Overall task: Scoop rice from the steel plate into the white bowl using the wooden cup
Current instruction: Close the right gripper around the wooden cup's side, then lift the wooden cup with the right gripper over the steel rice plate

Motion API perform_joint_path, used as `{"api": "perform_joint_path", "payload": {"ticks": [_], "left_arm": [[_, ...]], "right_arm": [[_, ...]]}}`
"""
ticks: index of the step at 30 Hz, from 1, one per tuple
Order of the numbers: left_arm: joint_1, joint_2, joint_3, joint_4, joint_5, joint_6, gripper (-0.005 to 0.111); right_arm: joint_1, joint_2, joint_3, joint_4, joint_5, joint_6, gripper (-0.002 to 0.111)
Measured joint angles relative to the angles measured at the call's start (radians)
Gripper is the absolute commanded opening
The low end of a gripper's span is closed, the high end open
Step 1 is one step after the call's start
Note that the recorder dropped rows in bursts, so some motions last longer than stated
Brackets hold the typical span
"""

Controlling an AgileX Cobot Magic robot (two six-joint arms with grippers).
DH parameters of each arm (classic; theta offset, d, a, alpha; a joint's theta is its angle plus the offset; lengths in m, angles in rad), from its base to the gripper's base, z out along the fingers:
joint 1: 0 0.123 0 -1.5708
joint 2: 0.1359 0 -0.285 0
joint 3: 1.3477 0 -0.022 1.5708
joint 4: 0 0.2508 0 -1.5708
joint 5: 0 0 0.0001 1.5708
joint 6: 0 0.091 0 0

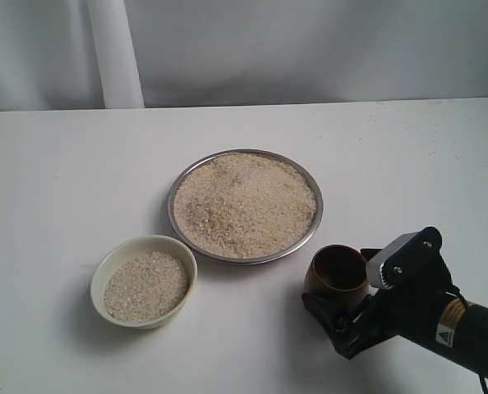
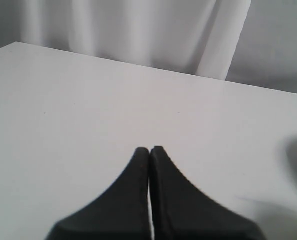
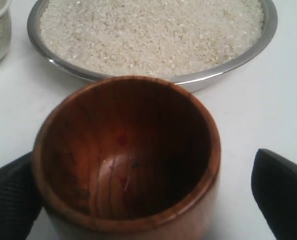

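Right wrist view crops the wooden cup (image 3: 126, 160) between wide right jaws; left jaws closed.

White table (image 1: 63, 164) backed by a pale draped curtain (image 1: 310, 49).

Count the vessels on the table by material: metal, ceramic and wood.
Metal: 1, the steel plate
Ceramic: 1, the white bowl
Wood: 1, the wooden cup
Total: 3
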Motion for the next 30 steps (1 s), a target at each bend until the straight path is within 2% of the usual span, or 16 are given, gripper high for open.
{"api": "perform_joint_path", "payload": {"ticks": [7,14,18,23,25,26,30], "left_arm": [[0.0,0.0,0.0,0.0,0.0,0.0,0.0],[0.0,0.0,0.0,0.0,0.0,0.0,0.0],[0.0,0.0,0.0,0.0,0.0,0.0,0.0],[0.0,0.0,0.0,0.0,0.0,0.0,0.0],[0.0,0.0,0.0,0.0,0.0,0.0,0.0],[0.0,0.0,0.0,0.0,0.0,0.0,0.0],[0.0,0.0,0.0,0.0,0.0,0.0,0.0]], "right_arm": [[0.0,0.027,-0.007,-0.002,-0.037,-0.008,0.1],[0.0,0.027,-0.007,-0.006,-0.039,-0.008,0.064],[0.0,0.027,-0.007,-0.006,-0.037,-0.008,0.05],[0.0,0.021,-0.007,-0.006,-0.027,-0.008,0.019],[0.0,-0.022,-0.007,-0.006,0.038,0.012,0.004],[0.0,-0.058,-0.007,-0.006,0.08,0.039,0.0],[0.0,-0.2,-0.005,-0.006,0.225,0.12,0.0]]}}
